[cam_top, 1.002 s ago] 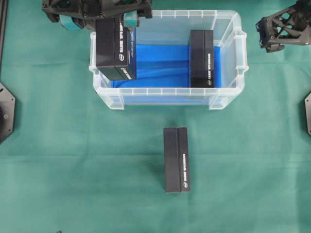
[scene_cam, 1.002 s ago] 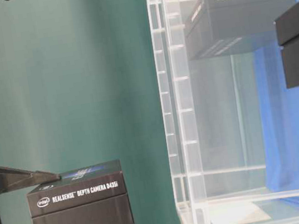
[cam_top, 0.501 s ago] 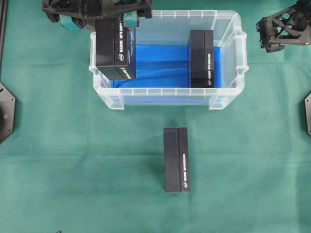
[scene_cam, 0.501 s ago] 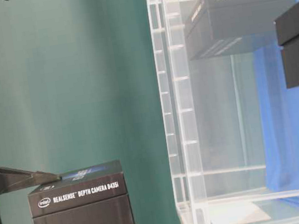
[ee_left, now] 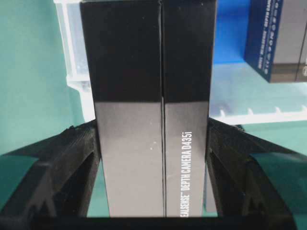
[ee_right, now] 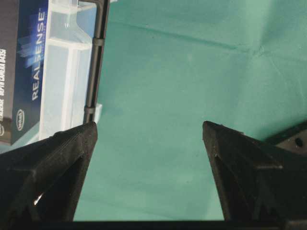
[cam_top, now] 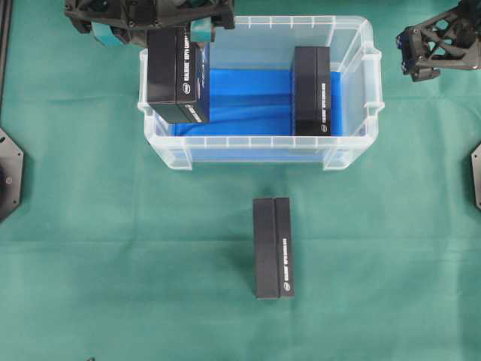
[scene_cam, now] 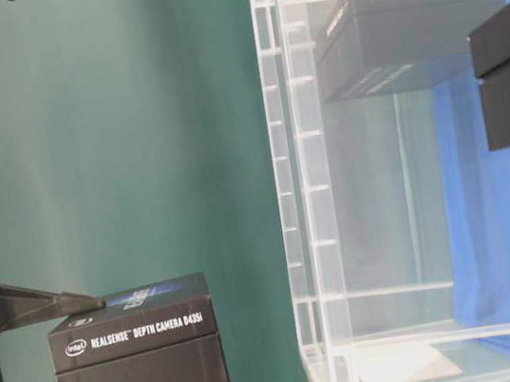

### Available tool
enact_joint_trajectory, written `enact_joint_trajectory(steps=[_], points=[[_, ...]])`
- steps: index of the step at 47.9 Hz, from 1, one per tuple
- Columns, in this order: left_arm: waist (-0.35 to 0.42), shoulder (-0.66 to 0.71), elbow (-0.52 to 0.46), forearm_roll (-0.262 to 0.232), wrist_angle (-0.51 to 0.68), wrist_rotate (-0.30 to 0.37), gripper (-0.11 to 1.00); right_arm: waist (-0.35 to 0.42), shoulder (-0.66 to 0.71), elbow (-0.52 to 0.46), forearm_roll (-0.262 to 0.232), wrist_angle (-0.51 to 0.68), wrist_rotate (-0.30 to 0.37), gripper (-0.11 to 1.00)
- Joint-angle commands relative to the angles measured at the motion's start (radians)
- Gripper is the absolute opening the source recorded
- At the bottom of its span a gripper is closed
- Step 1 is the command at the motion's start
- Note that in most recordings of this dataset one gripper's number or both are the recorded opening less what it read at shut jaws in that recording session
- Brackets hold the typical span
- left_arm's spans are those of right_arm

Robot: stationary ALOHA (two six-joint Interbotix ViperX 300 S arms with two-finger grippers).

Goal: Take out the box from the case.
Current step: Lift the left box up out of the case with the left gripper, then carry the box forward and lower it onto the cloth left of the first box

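Held box [cam_top: 177, 73], black, long axis running top-to-bottom in the overhead view, printed narrow side facing up, lifted over the left end of the case [cam_top: 353, 90], overlapping its left rim. Left gripper [cam_top: 179, 31] clamped on the box's far end, fingers [ee_left: 76, 158] pressed on both broad faces; arm comes in from the top edge, gripper pointing down. Second box [cam_top: 311, 90] stands inside the case at the right, on the blue sheet [cam_top: 248, 101], same orientation. Third box [cam_top: 273, 247] lies on the green cloth [cam_top: 113, 248] in front of the case, well apart. Right gripper [ee_right: 149, 134] spread wide, nothing between its fingers, parked beside the case's right end above the cloth.
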Motion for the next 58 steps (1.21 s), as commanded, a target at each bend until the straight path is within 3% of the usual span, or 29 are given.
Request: enact_joint_trajectory(steps=[1,23,34,58], points=[[-0.002,-0.041,-0.012,0.003,-0.003,0.002,0.59,0.002,-0.012,-0.009,-0.002,-0.003,0.002,0.85],[-0.002,-0.041,-0.012,0.005,-0.003,0.003,0.59,0.006,-0.012,-0.009,0.000,-0.002,0.002,0.85],[-0.077,-0.048,0.002,0.003,-0.003,-0.034,0.59,0.011,-0.012,-0.009,-0.002,0.000,0.000,0.85],[-0.374,-0.067,0.064,0.005,-0.003,-0.353,0.59,0.011,-0.012,-0.009,-0.005,-0.002,-0.025,0.85]])
